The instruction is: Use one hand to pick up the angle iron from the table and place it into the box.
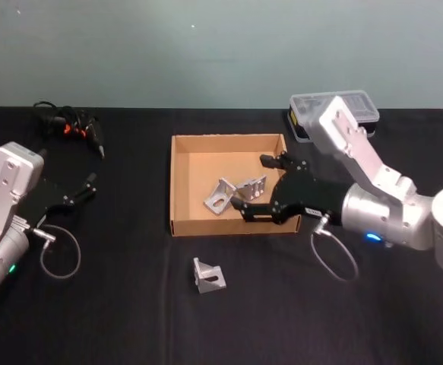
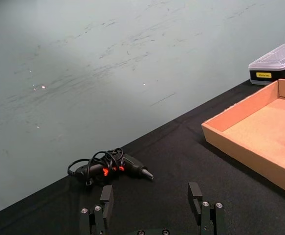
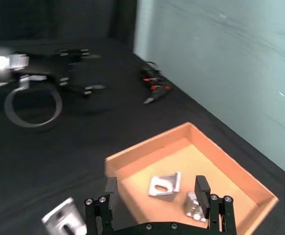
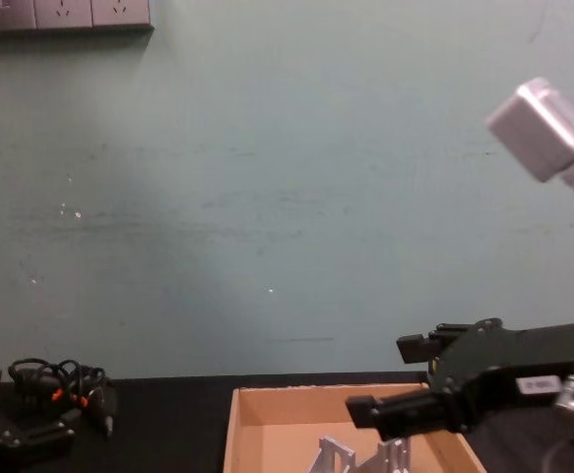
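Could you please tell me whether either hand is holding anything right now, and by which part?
Nothing is held. The right hand hovers open above the box; the left hand is open over the left of the table.

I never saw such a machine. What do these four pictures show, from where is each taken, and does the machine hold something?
This is a robot with two arms, each ending in a black two-fingered claw. One picture looks down from its head, one looks forward from its chest, and two come from cameras on its wrists. On the black table stands a cardboard box with two angle irons inside; a third angle iron lies on the table before it. A plastic case and a black corded tool lie farther back. The right gripper hangs open over the box, holding nothing. The left gripper is open and idle at the left.
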### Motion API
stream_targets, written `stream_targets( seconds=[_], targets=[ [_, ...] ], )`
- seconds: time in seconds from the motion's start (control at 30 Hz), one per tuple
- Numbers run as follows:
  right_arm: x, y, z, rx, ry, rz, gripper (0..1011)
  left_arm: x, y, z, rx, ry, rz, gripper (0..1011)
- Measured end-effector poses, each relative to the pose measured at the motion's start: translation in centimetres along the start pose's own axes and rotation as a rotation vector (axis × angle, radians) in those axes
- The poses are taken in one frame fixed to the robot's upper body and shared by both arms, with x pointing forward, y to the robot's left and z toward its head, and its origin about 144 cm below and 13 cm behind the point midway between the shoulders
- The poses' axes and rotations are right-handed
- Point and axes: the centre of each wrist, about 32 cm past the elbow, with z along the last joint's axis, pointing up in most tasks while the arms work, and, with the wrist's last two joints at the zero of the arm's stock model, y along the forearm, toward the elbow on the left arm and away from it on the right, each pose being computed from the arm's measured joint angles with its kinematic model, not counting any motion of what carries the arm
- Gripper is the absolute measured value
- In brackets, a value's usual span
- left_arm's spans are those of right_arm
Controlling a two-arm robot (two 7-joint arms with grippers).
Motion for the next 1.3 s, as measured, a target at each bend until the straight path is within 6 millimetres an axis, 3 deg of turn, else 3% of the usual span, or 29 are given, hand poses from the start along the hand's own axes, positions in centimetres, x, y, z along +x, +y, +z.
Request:
stream_targets(
  seconds=[0.23,0.53,0.77,1.3],
  targets=[
    [1.1,-1.7,-0.3,0.011,-0.113,0.159,1003,0.0,0.0,0.0,0.0,0.0,0.0,1000],
    [1.9,-2.1,-0.4,-0.026,-0.203,0.329,1002,0.0,0.0,0.0,0.0,0.0,0.0,1000],
    [1.9,-0.9,-1.2,-0.079,-0.242,0.447,1003,0.0,0.0,0.0,0.0,0.0,0.0,1000],
    [1.0,2.7,-2.2,-0.133,-0.246,0.528,1003,0.0,0.0,0.0,0.0,0.0,0.0,1000]
  ],
)
